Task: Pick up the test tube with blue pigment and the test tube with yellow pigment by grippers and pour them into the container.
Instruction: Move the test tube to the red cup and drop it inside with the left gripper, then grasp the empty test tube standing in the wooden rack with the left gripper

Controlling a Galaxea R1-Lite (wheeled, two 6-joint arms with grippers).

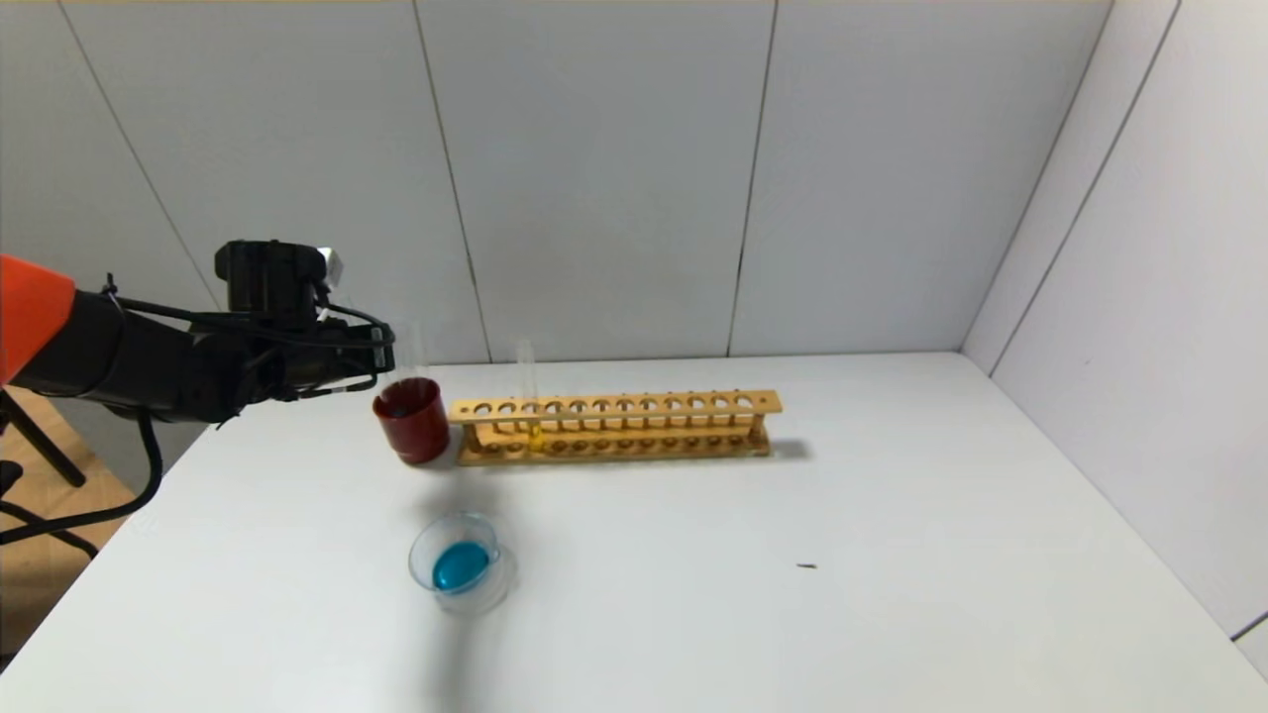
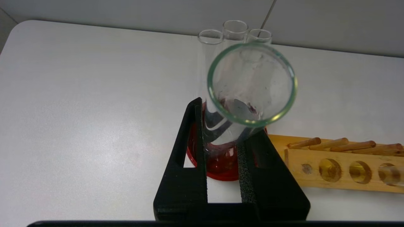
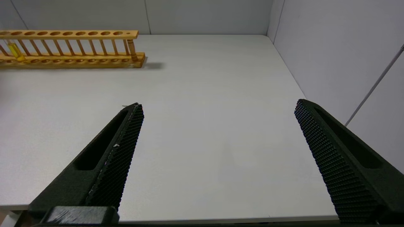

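No legible writing. Left gripper (image 2: 225, 138) clamps one emptied test tube (image 2: 251, 85) over red cup (image 1: 412, 420), left of centre; three tubes (image 2: 234, 29) inside. Right gripper (image 3: 217, 126) spread wide, empty.

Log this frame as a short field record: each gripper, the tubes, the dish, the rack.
left gripper: shut on an emptied clear tube, held above the red cup
right gripper: open, over bare table, holding nothing
red cup contents: three plain tubes
container: holds blue liquid, nearer the robot than the cup
test tube with yellow pigment: upright in the wooden rack, near its left end
task state: blue poured, yellow not yet
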